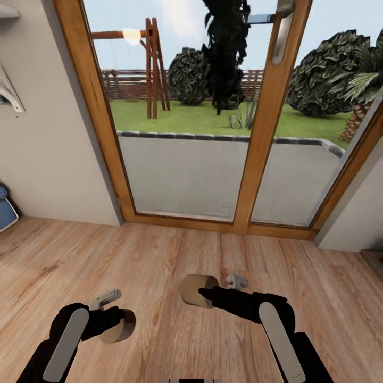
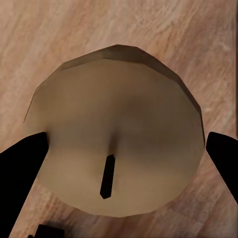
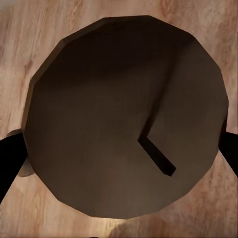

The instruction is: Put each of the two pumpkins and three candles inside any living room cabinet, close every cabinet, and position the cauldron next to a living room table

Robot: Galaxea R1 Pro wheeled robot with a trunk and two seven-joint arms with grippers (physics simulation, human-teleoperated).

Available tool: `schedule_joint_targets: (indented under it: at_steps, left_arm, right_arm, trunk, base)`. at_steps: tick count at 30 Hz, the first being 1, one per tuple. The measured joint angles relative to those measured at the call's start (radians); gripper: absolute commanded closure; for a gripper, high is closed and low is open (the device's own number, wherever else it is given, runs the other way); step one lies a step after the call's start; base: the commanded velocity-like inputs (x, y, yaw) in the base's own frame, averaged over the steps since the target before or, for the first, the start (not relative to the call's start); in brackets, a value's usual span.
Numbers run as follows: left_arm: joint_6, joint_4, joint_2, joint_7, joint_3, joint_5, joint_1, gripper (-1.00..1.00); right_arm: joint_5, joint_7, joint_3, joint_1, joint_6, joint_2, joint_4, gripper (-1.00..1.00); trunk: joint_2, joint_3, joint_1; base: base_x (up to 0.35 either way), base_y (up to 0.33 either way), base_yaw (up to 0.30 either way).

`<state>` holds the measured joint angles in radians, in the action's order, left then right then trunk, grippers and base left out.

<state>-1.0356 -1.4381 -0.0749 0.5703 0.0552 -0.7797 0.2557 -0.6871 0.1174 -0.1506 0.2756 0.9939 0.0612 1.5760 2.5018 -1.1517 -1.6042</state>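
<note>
I hold one candle in each hand above the light plank floor. In the head view, the left candle (image 1: 118, 327) is a stubby beige cylinder with my left gripper (image 1: 119, 323) shut on it. The right candle (image 1: 194, 290) lies on its side in my right gripper (image 1: 205, 293). The left wrist view looks at that candle's (image 2: 116, 129) wick end, with a dark finger (image 2: 22, 173) pressed on each side. In the right wrist view the other candle (image 3: 129, 114) looks darker, shaded brown, with a fingertip (image 3: 10, 158) at each edge. Pumpkins, cabinet, cauldron and table are out of view.
Straight ahead stand wood-framed glass doors (image 1: 263, 133) onto a patio and garden. A beige wall (image 1: 48, 133) closes the left side, with a blue object (image 1: 6, 210) at its foot. Another wall corner (image 1: 356, 223) juts in at the right. Open plank floor (image 1: 175, 255) lies between.
</note>
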Motion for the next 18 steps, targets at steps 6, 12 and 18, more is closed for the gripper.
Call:
schedule_joint_targets:
  at_steps: [6, 12, 18]
  left_arm:
    - [0.000, 0.000, -0.001, 0.000, 0.001, 0.002, 0.000, 1.00]
    - [0.000, 0.000, -0.001, 0.000, 0.000, 0.000, 0.000, 1.00]
    - [0.000, 0.000, -0.002, 0.000, 0.001, 0.003, 0.000, 1.00]
  right_arm:
    - [-0.005, -0.002, 0.005, 0.000, 0.001, 0.000, -0.001, 1.00]
    - [-0.005, -0.001, 0.006, 0.000, 0.003, 0.000, -0.003, 1.00]
    - [-0.004, -0.002, 0.008, 0.000, 0.004, 0.000, -0.006, 1.00]
  trunk:
    - [-0.001, 0.023, 0.003]
    - [-0.023, 0.044, 0.015]
    - [-0.065, 0.063, 0.038]
  base:
    - [0.000, 0.000, 0.000]
    - [0.000, 0.000, 0.000]
    - [0.000, 0.000, 0.000]
